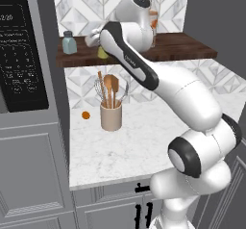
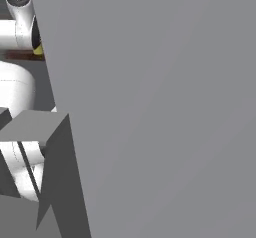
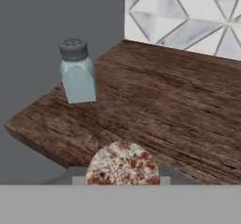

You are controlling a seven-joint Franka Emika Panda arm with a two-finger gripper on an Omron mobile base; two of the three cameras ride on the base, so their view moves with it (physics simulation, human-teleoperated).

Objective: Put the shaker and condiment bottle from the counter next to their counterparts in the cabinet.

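Observation:
My gripper is shut on the yellow-green shaker at the front edge of the dark wooden shelf. In the hand view the shaker's speckled cap sits at the bottom centre, over the shelf board. The blue-grey shaker stands upright near the shelf's left end, left of the held one, and also shows as the blue-grey shaker in the hand view. The tall clear bottle with the orange label is partly hidden behind my arm. The red condiment bottle is out of view.
A beige utensil holder with wooden tools stands on the marble counter, with a small orange object to its left. A black microwave is at the left. A grey panel blocks most of the right base view.

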